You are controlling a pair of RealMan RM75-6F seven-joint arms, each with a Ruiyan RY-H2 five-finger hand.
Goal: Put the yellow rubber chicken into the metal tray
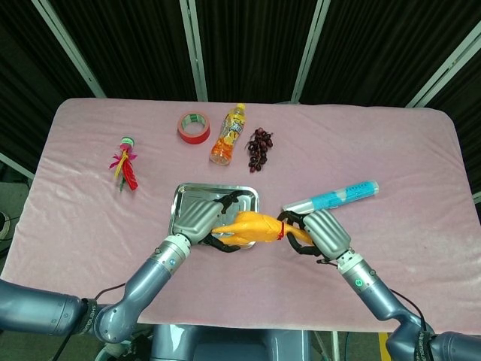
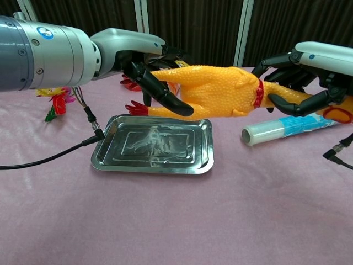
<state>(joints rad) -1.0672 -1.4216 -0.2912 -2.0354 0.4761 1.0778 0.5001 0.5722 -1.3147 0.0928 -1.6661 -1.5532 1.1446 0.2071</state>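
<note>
The yellow rubber chicken hangs level in the air, red feet to the left, red collar to the right. My left hand is open around its body near the legs. Its neck, past the collar, sits in the grip of my right hand; the head is mostly hidden behind those fingers. The metal tray lies empty on the pink cloth. The chicken's leg end hovers above the tray's right part, clear of it.
A blue-and-white roll lies just right of the tray, under my right hand. Red tape, an orange bottle and dark grapes sit at the back. A feathered toy lies far left. A black cable trails left of the tray.
</note>
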